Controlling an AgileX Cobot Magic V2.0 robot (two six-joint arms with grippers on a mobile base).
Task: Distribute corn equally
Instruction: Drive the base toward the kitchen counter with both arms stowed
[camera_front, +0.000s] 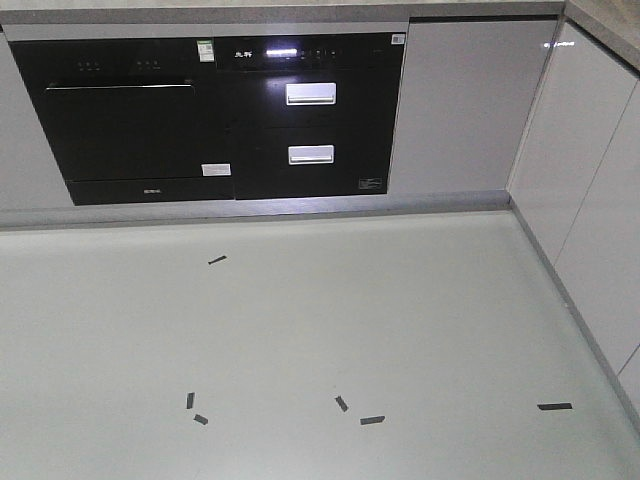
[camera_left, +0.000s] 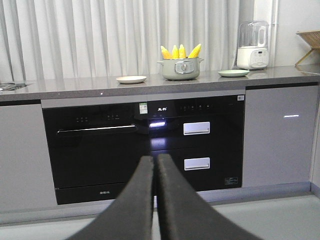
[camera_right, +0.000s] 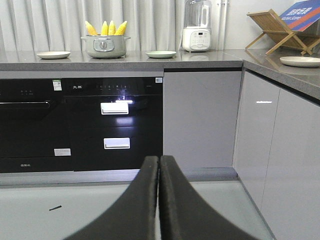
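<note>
Corn (camera_left: 181, 51): stands tips-up, four cobs, inside grey pot (camera_left: 181, 69) on stone countertop (camera_left: 75, 87), between cream plate (camera_left: 131, 79) and green plate (camera_left: 233, 73)

Left gripper (camera_left: 155, 158): clenched, dark fingers (camera_left: 140, 200) pressed together, grasps nothing; sits low before black built-in appliances (camera_left: 95, 150), well apart from corn; corn far beyond, above and slightly right of fingertips

Right gripper (camera_right: 159, 158): likewise closed tight, empty; corn high and left of fingertips, well apart

Front view: takes in pale floor (camera_front: 300, 330) with dark tape marks (camera_front: 372, 420)

Grey counter (camera_left: 75, 88), black appliances (camera_left: 95, 155), white curtains (camera_left: 75, 35)
</note>
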